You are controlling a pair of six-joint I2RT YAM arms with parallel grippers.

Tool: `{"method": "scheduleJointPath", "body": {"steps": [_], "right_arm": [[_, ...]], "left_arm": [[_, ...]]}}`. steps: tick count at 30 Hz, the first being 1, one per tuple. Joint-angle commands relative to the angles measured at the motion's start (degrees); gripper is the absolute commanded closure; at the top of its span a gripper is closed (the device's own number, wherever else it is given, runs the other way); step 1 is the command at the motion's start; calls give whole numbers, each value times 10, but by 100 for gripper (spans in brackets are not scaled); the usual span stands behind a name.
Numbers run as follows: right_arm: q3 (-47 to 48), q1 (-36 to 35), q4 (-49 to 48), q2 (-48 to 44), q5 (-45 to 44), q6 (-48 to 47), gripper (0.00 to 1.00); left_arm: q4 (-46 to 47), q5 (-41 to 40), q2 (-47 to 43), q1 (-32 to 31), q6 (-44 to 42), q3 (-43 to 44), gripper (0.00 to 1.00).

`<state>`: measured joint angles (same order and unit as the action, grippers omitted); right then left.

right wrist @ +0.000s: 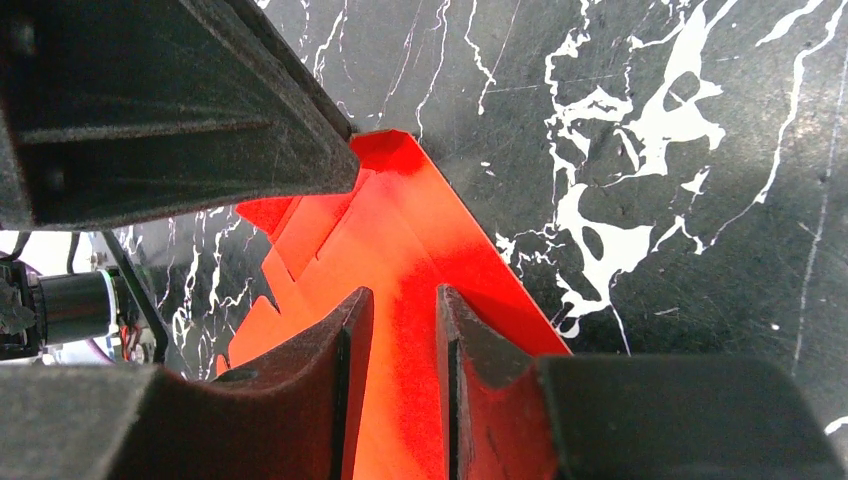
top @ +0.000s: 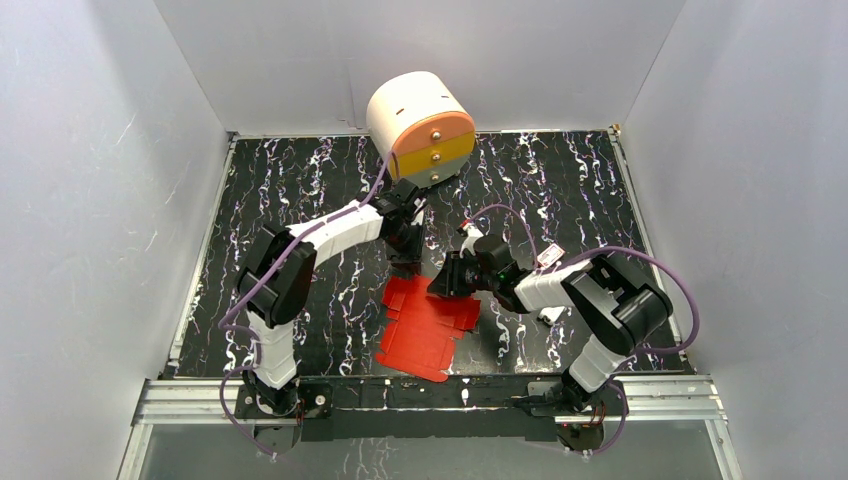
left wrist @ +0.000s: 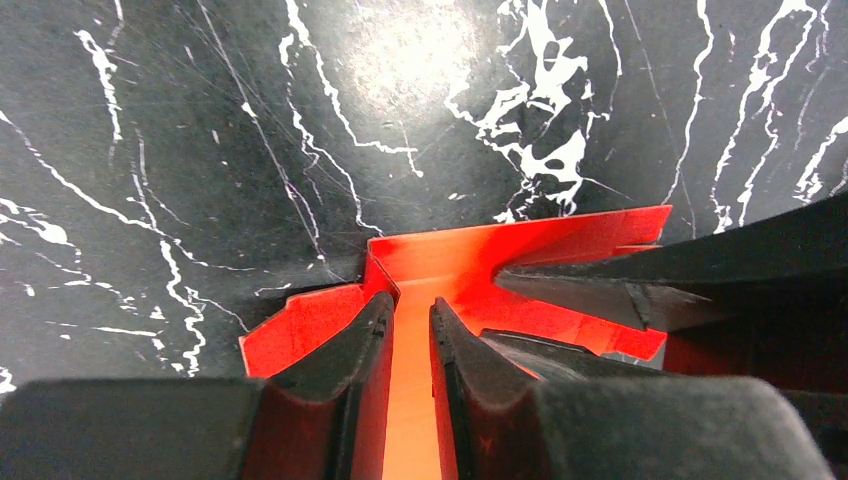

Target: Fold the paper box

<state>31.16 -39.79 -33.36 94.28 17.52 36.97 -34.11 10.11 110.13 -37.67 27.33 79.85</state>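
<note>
- The paper box (top: 425,330) is an unfolded, flapped sheet of bright red card. It lies on the black, white-veined surface (top: 300,190) in the near half, between the two arms, with its near edge close to the surface's near edge.
- The left gripper (top: 405,256) points down at the sheet's far-left corner. The right gripper (top: 447,283) comes in from the right at the far-right edge. The two tips are just beside each other.
- In the left wrist view, the left jaws are parted by only a narrow slit, and red card fills that slit from tip to base. The fingers (left wrist: 352,350) sit over the card, but I cannot tell whether they press on it or nip it.
- In the same view, the card's far flap (left wrist: 520,245) rises off the surface along a crease. A dark finger of the right gripper reaches across it from the right.
- In the right wrist view, the right jaws are partly open, with a wider gap and red card showing through it. Contact with the card cannot be made out.
- There, a pointed flap of the sheet (right wrist: 420,210) runs ahead of the fingers toward the body of the left gripper, which fills the upper-left corner.
- A round drawer unit (top: 420,120) with a white shell and an orange-and-yellow front stands at the far edge, well apart from the sheet.
</note>
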Motion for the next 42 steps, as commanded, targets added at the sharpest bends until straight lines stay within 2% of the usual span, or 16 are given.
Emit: {"method": "scheduleJointPath", "body": {"steps": [1, 10, 15, 22, 27, 34, 42], "right_arm": [[-2, -7, -15, 18, -13, -2, 62], [2, -9, -15, 11, -16, -9, 62], [18, -8, 17, -12, -18, -29, 62], [48, -9, 108, -81, -56, -71, 59], [58, -9, 172, -133, -98, -97, 53], [33, -7, 229, -202, -169, -114, 46], [2, -7, 238, -244, -206, -114, 41]], "left_arm": [[22, 58, -46, -1, 24, -17, 82], [59, 78, -39, -1, 42, -52, 84], [59, 66, -64, 13, 39, -56, 83], [35, -2, -119, 44, 1, -68, 67], [34, 9, -114, 44, -14, -70, 57], [37, 60, -73, 44, -32, -56, 57], [42, 104, -33, 44, -39, -51, 67]]}}
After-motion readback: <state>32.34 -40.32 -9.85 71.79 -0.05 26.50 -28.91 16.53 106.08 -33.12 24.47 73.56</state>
